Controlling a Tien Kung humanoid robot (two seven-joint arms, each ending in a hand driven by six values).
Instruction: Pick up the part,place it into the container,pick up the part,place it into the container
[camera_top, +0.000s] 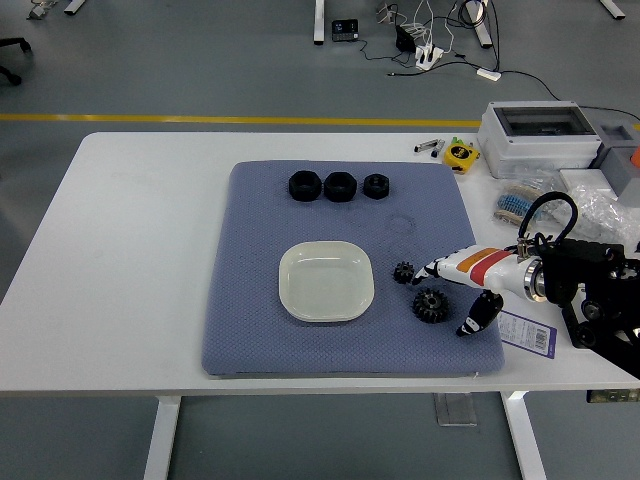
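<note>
So far nothing is done: the white dish (326, 281) sits empty, both gears right of it, small gear (404, 272) above large gear (430, 304). Right hand (452, 290) hovers beside them, fingers apart, holding nothing.

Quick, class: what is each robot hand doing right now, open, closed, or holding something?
Left hand: not in view.
Right hand: open, holding nothing, fingers spread beside the two black gears on the blue mat.

A grey box (543, 134) stands at the white table's (130, 250) far right corner, beside a yellow tape measure (460, 154).
</note>
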